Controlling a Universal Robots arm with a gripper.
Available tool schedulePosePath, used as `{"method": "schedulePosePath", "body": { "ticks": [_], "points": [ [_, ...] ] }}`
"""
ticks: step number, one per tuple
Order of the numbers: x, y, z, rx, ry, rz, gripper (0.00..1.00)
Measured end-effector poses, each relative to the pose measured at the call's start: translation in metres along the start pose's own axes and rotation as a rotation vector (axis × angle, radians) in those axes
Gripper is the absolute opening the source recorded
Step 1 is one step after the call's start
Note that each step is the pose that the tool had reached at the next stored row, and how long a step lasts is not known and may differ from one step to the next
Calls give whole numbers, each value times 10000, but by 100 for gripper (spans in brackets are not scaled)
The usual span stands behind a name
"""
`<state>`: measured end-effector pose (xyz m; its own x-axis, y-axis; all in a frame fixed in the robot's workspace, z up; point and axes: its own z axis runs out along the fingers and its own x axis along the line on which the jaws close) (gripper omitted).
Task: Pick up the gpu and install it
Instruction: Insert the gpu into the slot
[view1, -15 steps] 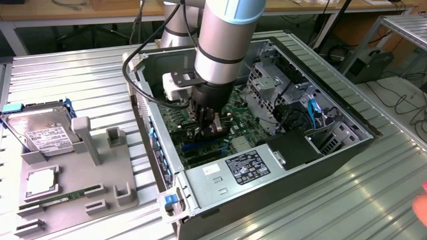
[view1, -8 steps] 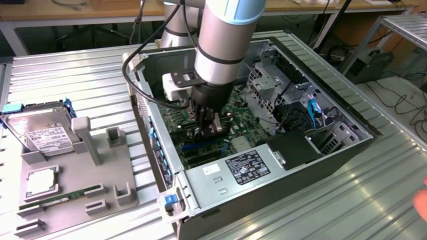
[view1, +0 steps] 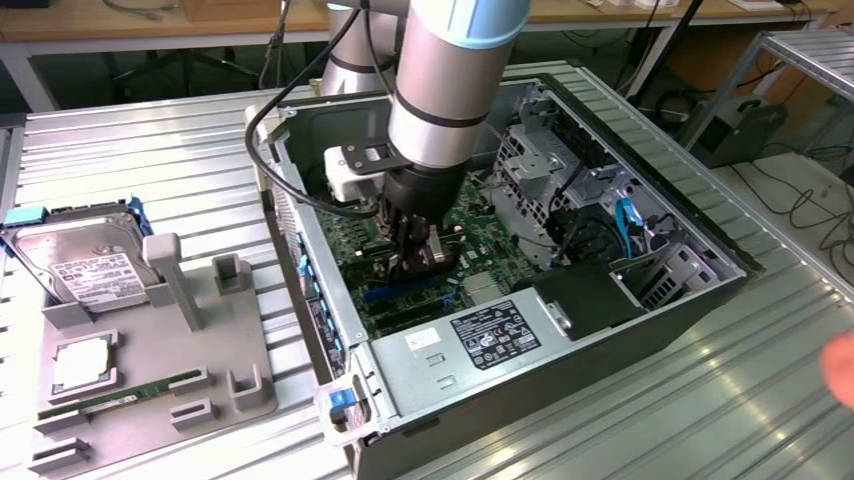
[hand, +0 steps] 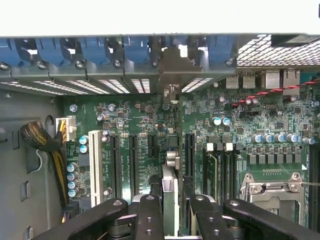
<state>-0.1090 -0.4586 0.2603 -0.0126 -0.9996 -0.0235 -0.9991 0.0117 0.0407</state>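
Right now we see the gpu (hand: 170, 192) standing on edge between the fingers of our gripper (view1: 416, 262), which is clamped partway closed on it, just above the green motherboard (hand: 140, 125) slots. Our arm (view1: 447, 80) reaches straight down into the open computer case (view1: 694, 300). A hard drive (view1: 83, 262) lies well apart on the grey holder (view1: 174, 380).
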Motion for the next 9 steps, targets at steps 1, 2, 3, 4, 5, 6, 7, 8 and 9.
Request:
{"method": "schedulePosePath", "body": {
  "ticks": [1, 2, 3, 4, 5, 6, 7, 8, 9],
  "points": [
    [-3, 0, 0, -1, 2, -33, 26],
    [-5, 0, 0, -2, 3, -70, 26],
    [-6, 1, 0, -3, 3, -95, 26],
    [-6, 1, 0, -3, 4, -98, 26],
    [-6, 1, 1, -3, 5, -98, 26],
    [-6, 0, 2, -3, 5, -98, 26],
    [-6, 0, 3, -4, 6, -98, 26],
    [-8, 0, 6, -3, 4, -98, 26],
    [-8, 0, 10, -3, 4, -99, 26]
  ]
}}
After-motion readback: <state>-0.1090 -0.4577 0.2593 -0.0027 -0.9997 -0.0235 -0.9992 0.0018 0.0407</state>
